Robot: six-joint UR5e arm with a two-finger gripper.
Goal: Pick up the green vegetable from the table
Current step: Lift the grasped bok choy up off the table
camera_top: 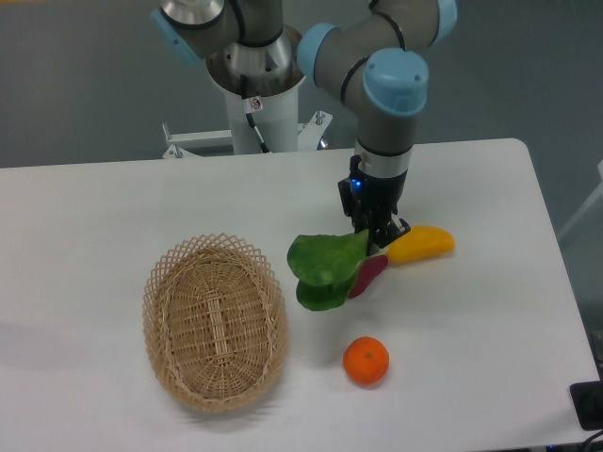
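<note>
On table (pixel 94 217): one green vegetable (pixel 323 266) in fingers (pixel 380 231), one basket (pixel 215 322).

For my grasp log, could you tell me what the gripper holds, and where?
The gripper holds the leafy green vegetable by its right end, near the stalk.

The grey UR5e arm with light-blue joint caps (pixel 400 85) reaches down from the top centre of the frame, wrist vertical. Its black two-finger gripper (pixel 377 235) points downward just right of centre, jaws clamped on a dark-green leafy stalk.
</note>
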